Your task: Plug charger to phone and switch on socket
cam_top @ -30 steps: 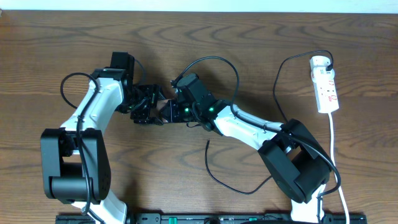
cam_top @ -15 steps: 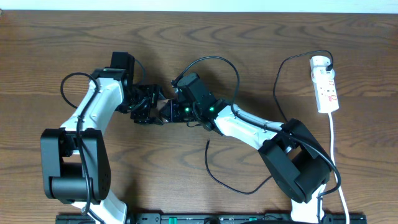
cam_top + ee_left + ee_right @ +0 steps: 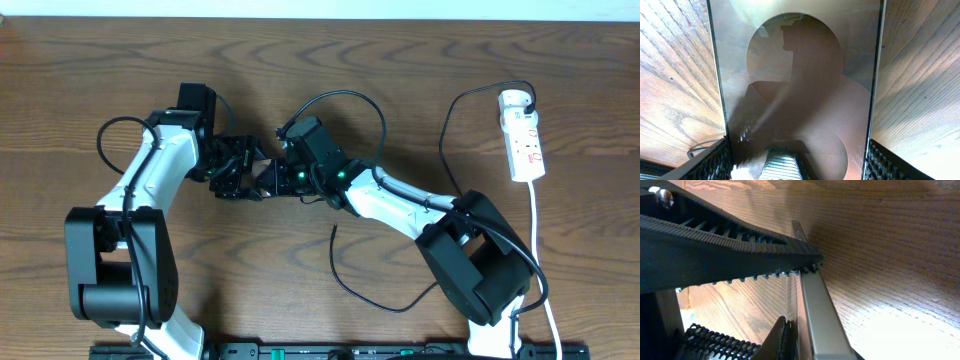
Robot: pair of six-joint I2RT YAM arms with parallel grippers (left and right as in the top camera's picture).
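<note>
The phone (image 3: 268, 178), a glossy brownish slab with a large circle, is held off the table between both grippers. In the left wrist view it (image 3: 800, 85) fills the frame, and my left gripper (image 3: 797, 155) is shut on its two long edges. My right gripper (image 3: 285, 178) pinches the phone across its thickness. In the right wrist view, one finger of my right gripper (image 3: 800, 330) presses the face beside the phone's grey edge (image 3: 822, 315). The charger (image 3: 447, 140) runs from the socket (image 3: 525, 140), and its free tip (image 3: 335, 230) lies on the table, untouched.
The table (image 3: 120, 60) is brown wood. The socket's white cord (image 3: 540, 260) runs down the right side. The charger's loose loop (image 3: 395, 307) lies in front of the right arm's base. The left gripper's black ribbed finger (image 3: 730, 245) crosses the right wrist view.
</note>
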